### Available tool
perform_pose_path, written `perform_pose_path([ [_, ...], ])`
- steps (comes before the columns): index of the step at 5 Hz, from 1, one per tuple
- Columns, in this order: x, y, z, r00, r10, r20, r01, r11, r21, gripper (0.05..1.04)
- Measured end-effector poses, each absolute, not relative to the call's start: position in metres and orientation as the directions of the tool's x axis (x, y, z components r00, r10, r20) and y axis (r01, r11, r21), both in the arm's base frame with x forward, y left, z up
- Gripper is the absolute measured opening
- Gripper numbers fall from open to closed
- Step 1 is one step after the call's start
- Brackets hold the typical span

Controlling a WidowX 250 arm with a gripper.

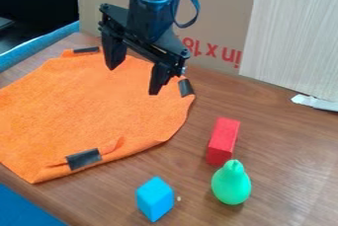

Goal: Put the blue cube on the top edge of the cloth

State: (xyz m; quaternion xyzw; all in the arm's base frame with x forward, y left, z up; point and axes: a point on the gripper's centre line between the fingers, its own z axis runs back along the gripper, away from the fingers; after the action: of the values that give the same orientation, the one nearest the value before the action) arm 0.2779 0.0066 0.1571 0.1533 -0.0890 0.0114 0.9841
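Note:
High over the back part of the orange cloth (99,106), my gripper (135,77) hangs from the top of the view. Its two fingers stand wide apart with nothing between them. The blue cube (155,199) rests on the brown table near the front edge of the view, apart from the cloth and to the right of its front corner. The cloth lies spread on the left side, held by dark tape pieces, with a small wrinkle beside the front one.
A red block (223,141) lies on the table (284,156) right of the cloth, with a green pear-shaped toy (231,183) just in front of it. A cardboard wall (218,3) stands behind, with a pale panel (290,37) at right. Blue edges border the left.

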Motion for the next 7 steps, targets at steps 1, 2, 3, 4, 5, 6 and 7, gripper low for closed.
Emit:
perform_pose_path([
  [1, 0.278, 0.006, 0.150, 0.988, -0.003, 0.155, -0.044, 0.952, 0.302, 1.001],
  [2, 0.272, -0.006, 0.145, 0.990, -0.030, 0.140, -0.011, 0.959, 0.284, 1.001],
  [3, 0.267, -0.015, 0.150, 0.982, -0.050, 0.180, 0.002, 0.966, 0.260, 1.001],
  [4, 0.263, -0.030, 0.151, 0.978, -0.077, 0.195, 0.036, 0.978, 0.205, 1.001],
  [5, 0.253, -0.042, 0.155, 0.965, -0.115, 0.235, 0.078, 0.984, 0.161, 1.001],
  [6, 0.235, -0.048, 0.153, 0.951, -0.185, 0.247, 0.163, 0.981, 0.104, 1.001],
  [7, 0.216, -0.045, 0.145, 0.947, -0.229, 0.226, 0.223, 0.973, 0.054, 1.001],
])
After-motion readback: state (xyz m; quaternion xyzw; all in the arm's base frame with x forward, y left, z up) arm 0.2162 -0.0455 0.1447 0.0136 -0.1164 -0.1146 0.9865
